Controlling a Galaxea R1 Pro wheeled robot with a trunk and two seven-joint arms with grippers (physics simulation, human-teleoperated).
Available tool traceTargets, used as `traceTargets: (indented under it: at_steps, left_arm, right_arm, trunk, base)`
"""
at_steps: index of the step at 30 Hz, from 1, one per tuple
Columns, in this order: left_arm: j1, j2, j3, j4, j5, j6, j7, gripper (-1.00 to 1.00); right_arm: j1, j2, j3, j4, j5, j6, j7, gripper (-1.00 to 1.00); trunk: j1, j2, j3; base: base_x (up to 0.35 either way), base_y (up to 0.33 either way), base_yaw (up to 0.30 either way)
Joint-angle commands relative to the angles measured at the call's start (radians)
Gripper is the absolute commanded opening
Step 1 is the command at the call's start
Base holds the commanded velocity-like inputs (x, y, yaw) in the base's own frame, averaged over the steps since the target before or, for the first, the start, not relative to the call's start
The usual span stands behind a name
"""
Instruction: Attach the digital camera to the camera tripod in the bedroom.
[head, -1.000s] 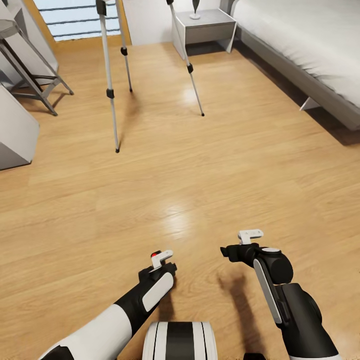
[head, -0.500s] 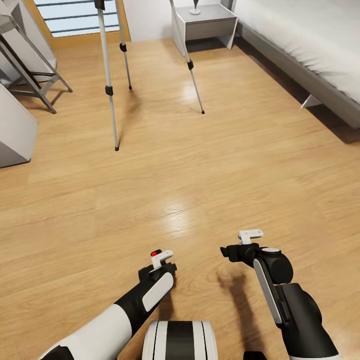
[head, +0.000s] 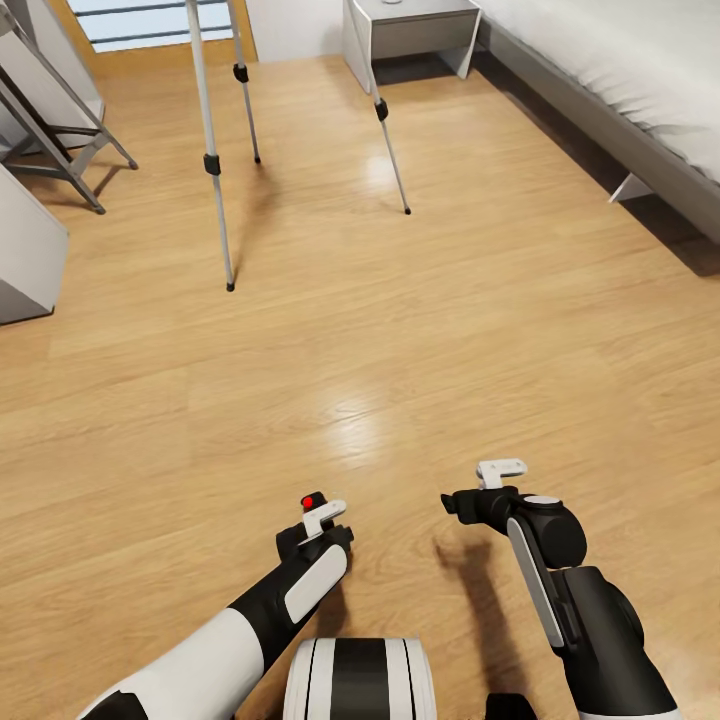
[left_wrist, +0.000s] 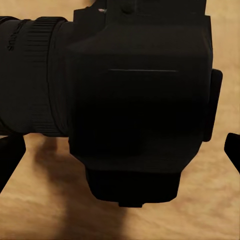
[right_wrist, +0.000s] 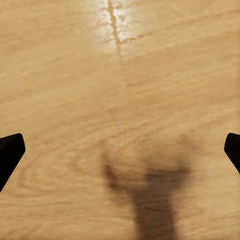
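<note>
Your left gripper (head: 318, 517) grips the digital camera (left_wrist: 135, 100); your right gripper (head: 478, 487) is spread empty, camera tripod (head: 213, 170) well ahead

The light wood floor (head: 400, 330) carries the camera tripod (head: 215, 170), a grey stool (head: 60, 150), a nightstand (head: 410, 35) and the bed (head: 620, 110).

You see a light wood floor (head: 420, 330) with a bright glare patch. A grey nightstand (head: 410, 25) stands on it at the far side. Just to the right of the nightstand is a bed (head: 620, 90). Well to its left stand a grey metal stool (head: 50, 130) and a white cabinet (head: 25, 250).
</note>
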Motion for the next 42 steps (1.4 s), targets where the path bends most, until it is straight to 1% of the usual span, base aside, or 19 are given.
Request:
traceTargets:
  at_steps: [1,21,22,29,42]
  left_arm:
    - [-0.001,0.000,-0.002,-0.001,-0.001,0.005,0.006,1.00]
    - [-0.001,0.000,-0.002,-0.001,-0.002,0.001,-0.002,1.00]
    - [-0.001,0.000,-0.002,-0.001,-0.003,-0.001,-0.004,-1.00]
    - [-0.001,0.001,-0.002,-0.001,-0.006,-0.003,-0.006,-1.00]
    - [-0.001,0.002,-0.001,-0.001,-0.002,-0.004,-0.006,-1.00]
  right_arm:
    - [0.000,-0.001,0.001,-0.001,0.001,0.004,0.003,1.00]
    - [0.000,-0.001,0.000,-0.001,0.001,0.004,0.003,1.00]
    - [0.000,-0.002,0.000,-0.001,0.001,0.004,0.003,1.00]
    - [0.000,-0.002,0.000,-0.001,0.001,0.004,0.003,1.00]
    - [0.000,-0.002,0.000,-0.001,0.001,0.004,0.003,1.00]
  trunk:
    - [0.000,0.000,-0.001]
    - [0.000,0.000,-0.001]
    - [0.000,0.000,-0.001]
    - [0.000,0.000,-0.001]
    - [0.000,0.000,-0.001]
  base:
    - [0.000,0.000,0.000]
    - [0.000,0.000,0.000]
    - [0.000,0.000,0.000]
    - [0.000,0.000,0.000]
    - [0.000,0.000,0.000]
